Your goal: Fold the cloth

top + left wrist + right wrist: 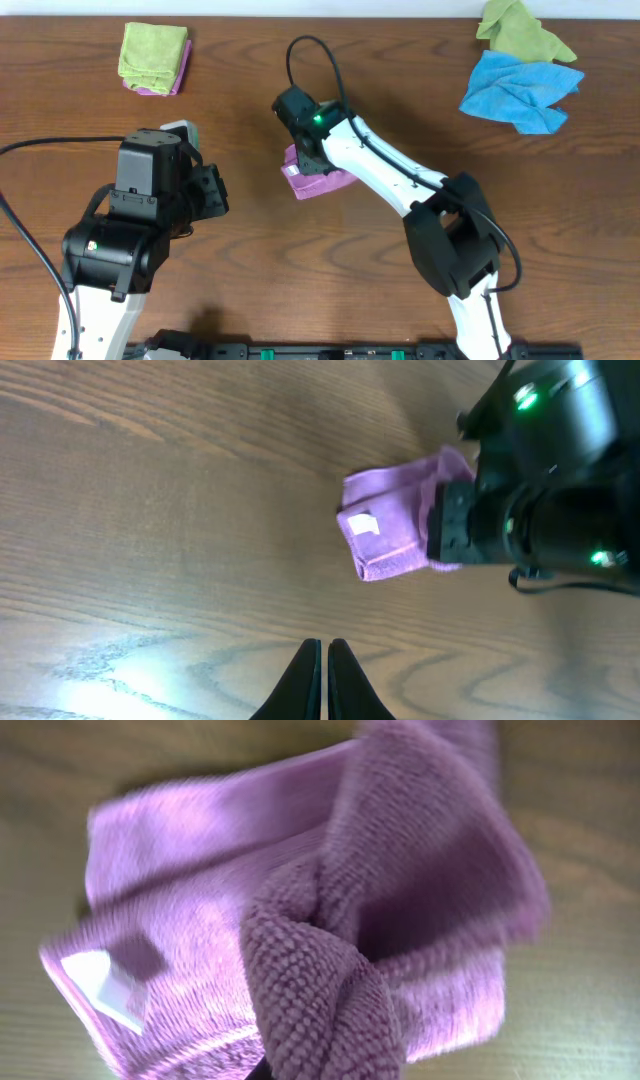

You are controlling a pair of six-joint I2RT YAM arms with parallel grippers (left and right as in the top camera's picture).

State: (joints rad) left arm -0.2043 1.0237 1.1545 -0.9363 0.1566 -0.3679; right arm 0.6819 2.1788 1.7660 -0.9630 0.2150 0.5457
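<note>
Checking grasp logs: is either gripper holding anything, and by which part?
The right gripper pinches the cloth by a bunched-up fold; the left gripper holds nothing.

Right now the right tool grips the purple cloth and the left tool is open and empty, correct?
No: the left tool is shut, fingers pressed together, as the left wrist view shows. It is empty, and the right tool does grip the purple cloth.

The cloth [200, 920] is nubbly matt microfibre; the table [150, 510] smooth grained wood.
</note>
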